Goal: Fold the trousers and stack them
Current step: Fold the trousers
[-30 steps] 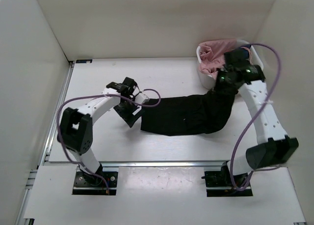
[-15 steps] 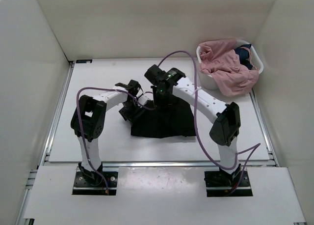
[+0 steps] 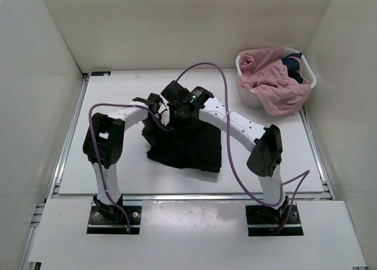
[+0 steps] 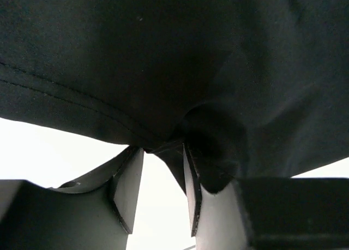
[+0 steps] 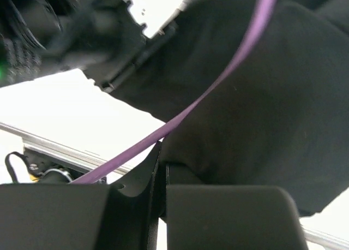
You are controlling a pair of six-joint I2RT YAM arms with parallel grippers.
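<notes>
The black trousers [image 3: 191,149] lie bunched and doubled over in the middle of the table. My right gripper [image 3: 178,118] reaches across to their left end and is shut on a fold of the black fabric [image 5: 256,97], pinched between its jaws [image 5: 162,162]. My left gripper [image 3: 154,118] sits right beside it at the trousers' left edge. Its jaws [image 4: 162,152] stand apart, and a point of the hemmed trouser fabric [image 4: 163,59] hangs between the tips and drapes over the right finger [image 4: 192,190].
A white basket [image 3: 250,96] stands at the back right, holding pink garments [image 3: 277,81] that spill over its rim and a dark blue garment [image 3: 293,63]. My right arm's purple cable [image 3: 203,66] loops above the trousers. White walls close in the table.
My right arm has swept from the basket side to the left, carrying the trouser leg over the other end, so the trousers are now doubled. My left jaws have narrowed.
</notes>
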